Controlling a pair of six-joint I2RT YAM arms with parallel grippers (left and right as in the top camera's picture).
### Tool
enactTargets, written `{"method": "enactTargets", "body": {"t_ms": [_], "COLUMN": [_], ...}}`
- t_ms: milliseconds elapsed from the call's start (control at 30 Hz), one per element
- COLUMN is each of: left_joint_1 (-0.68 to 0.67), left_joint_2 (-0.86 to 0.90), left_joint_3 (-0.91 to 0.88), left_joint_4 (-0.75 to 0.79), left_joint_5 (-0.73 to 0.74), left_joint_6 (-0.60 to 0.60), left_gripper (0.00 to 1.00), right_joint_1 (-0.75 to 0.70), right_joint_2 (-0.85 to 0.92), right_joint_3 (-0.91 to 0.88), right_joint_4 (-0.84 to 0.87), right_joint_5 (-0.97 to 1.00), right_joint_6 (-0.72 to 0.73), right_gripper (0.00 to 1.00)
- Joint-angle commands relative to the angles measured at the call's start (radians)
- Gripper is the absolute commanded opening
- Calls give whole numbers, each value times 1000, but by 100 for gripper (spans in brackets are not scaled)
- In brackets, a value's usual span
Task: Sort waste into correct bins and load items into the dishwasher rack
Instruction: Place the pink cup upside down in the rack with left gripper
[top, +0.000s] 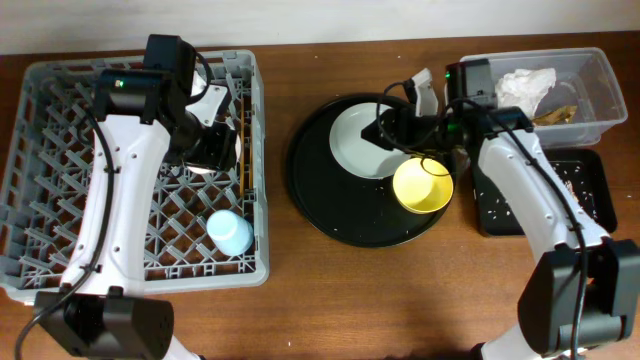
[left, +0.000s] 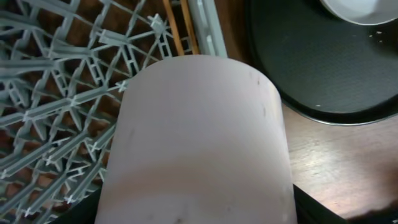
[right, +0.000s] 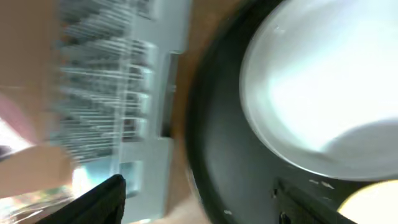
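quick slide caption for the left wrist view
Close on the pale pink cup, grey dishwasher rack behind, round black tray and white plate at right.

Grey rack (top: 258, 150), pink cup (left: 199, 143), blue cup (top: 230, 232), yellow bowl (top: 422, 186), white plate (top: 352, 140).

- The dishwasher rack (top: 262, 180) sits on the left of the tabletop (top: 300, 300).
- A cup (top: 230, 231) rests in the rack's near right corner, and chopsticks (left: 180, 28) lie along its right wall.
- A second cup (left: 196, 143) sits in the left pincer (top: 212, 148), over the rack's far right part.
- The round tray (top: 310, 190) lies mid-tabletop, right of the rack.
- The plate (top: 355, 140) is on the tray's far part, and the bowl (top: 423, 186) is on the tray to the near right of the plate.
- The tub (top: 600, 90) stands far right, holding the napkin (top: 527, 85) and scraps (top: 560, 115).
- The shallow tray (top: 590, 190) lies just nearer than the tub, with crumbs (top: 575, 180) in it.
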Motion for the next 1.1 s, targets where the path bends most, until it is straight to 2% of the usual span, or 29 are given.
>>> {"method": "enactTargets", "body": {"t_ms": [0,67,200,467,1000,1067], "left_joint_1": [1,1,1,1,1,1], "left_joint_2": [28,79,184,273,290,290], "left_joint_3": [2,2,2,2,-80,-80], "left_joint_4": [-25,-45,-99,-109,-48,-47], "left_joint_5": [-37,-37,-37,-37,-66,-66], "left_joint_6": [-13,-14,-44,-48,-74,-74], "left_gripper": [43,43,43,43,44,61], "right_joint_1": [53,67,69,69,69,69], "right_joint_2": [-11,-10,-10,-10,-10,-10], "right_joint_3": [-2,-2,-2,-2,-2,-2], "right_joint_4": [-27,-36,-43,-49,-50,-50], "right_joint_5": [212,253,271,272,291,291], "right_joint_6": [-21,-21,-21,-21,-21,-21], "right_gripper": [76,80,80,80,80,80]}}
